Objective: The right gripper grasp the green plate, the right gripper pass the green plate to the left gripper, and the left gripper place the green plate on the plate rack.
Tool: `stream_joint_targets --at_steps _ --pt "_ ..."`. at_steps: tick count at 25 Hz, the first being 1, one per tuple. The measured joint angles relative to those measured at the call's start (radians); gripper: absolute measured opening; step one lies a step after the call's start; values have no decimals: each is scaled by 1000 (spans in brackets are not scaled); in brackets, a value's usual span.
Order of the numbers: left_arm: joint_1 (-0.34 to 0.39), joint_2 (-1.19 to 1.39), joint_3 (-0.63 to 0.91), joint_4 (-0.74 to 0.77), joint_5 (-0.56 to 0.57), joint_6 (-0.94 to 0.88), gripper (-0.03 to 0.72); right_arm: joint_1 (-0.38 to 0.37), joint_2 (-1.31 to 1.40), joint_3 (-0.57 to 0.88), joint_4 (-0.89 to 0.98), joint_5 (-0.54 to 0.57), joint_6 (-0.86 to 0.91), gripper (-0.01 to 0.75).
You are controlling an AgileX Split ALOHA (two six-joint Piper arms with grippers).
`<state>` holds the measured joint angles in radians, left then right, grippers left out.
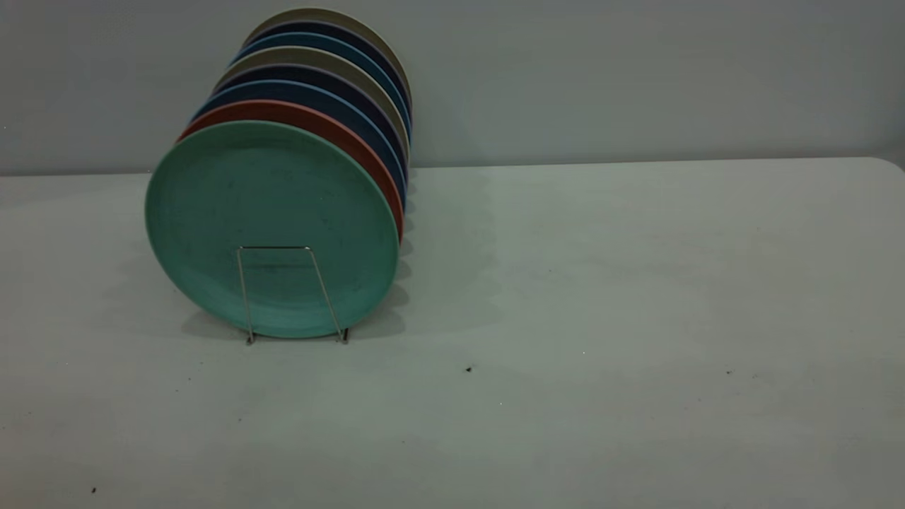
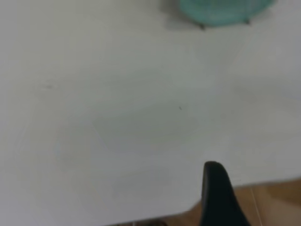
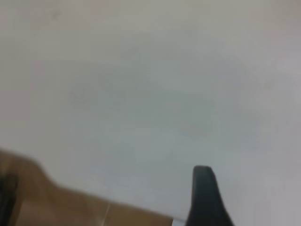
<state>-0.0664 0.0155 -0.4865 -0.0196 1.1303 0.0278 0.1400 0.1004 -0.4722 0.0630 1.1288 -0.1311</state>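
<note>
One rounded, tapering black finger (image 2: 218, 197) shows per wrist view.

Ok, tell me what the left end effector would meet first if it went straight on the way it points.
Probably only the bare white table; the round teal-green plate sits farther off to one side, though depth is unclear.

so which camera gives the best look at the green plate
The exterior view: the round matte teal-green plate stands upright at the front of the thin silvery wire plate rack, whole face visible. The left wrist view catches only its blurred lower edge; the right wrist view shows none.
</note>
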Motion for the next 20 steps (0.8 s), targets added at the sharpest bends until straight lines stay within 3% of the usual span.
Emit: stream_joint_targets --at_steps 7,20 --pt "35 -37 0 0 1 0 449 -69 -117 0 1 5 0 506" --pt "35 -37 0 0 1 0 449 -80 -117 0 2 5 0 494"
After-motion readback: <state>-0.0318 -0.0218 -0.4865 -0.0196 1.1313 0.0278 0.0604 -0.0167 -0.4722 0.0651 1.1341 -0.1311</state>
